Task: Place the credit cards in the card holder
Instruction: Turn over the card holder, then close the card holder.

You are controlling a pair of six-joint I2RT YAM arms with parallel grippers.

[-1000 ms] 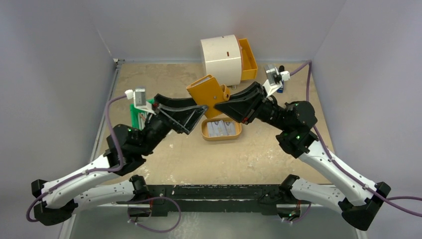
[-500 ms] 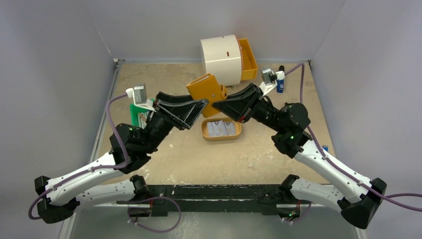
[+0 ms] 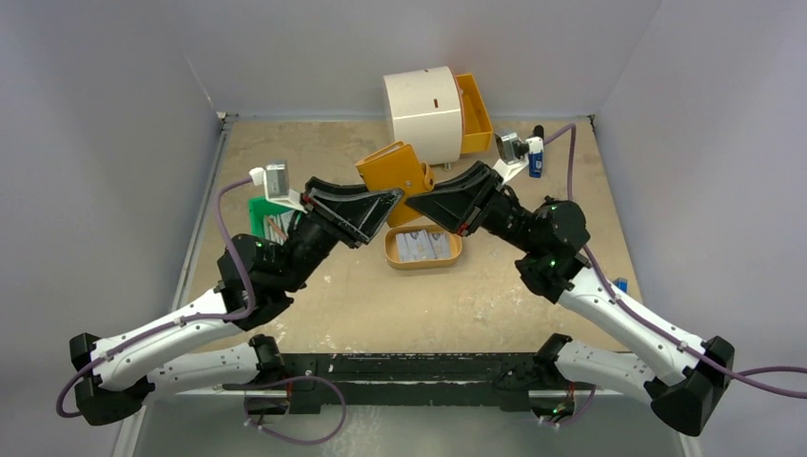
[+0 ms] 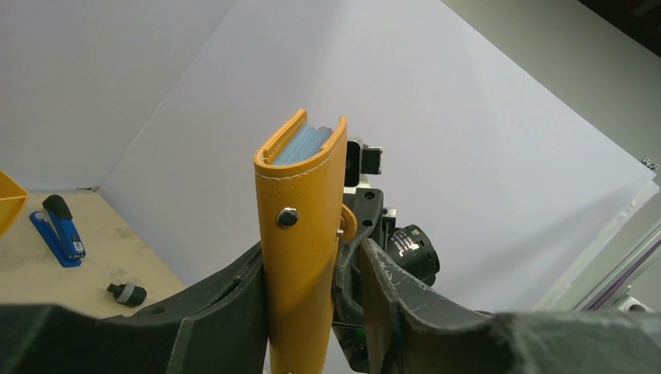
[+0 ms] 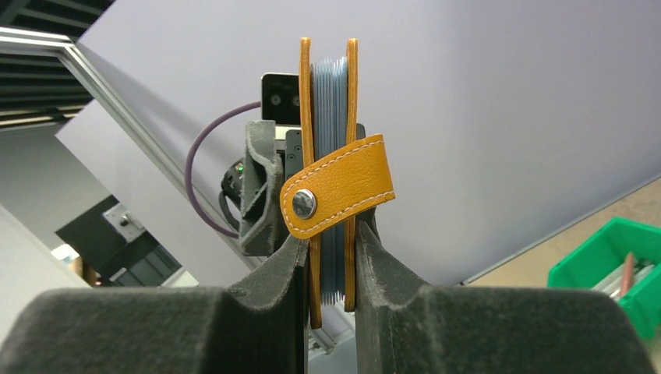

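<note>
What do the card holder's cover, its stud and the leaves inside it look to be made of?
The card holder cover: mustard leather or a faux look-alike, matte and lightly grained, with white stitching along the edges. Its stud: shiny silver metal, by its glint. The leaves inside: thin pale blue sheets, likely plastic; whether sleeves or cards is unclear.

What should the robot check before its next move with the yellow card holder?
1. Right gripper pinches the card holder firmly: ok.
2. Left gripper jaws sit around the holder, but one side is not touching yet: not ok.
3. Strap lies across the holder's edge and looks unsnapped: ok.
4. Loose cards lie in the tray: ok.
5. Room left inside the holder: cannot tell.
</note>
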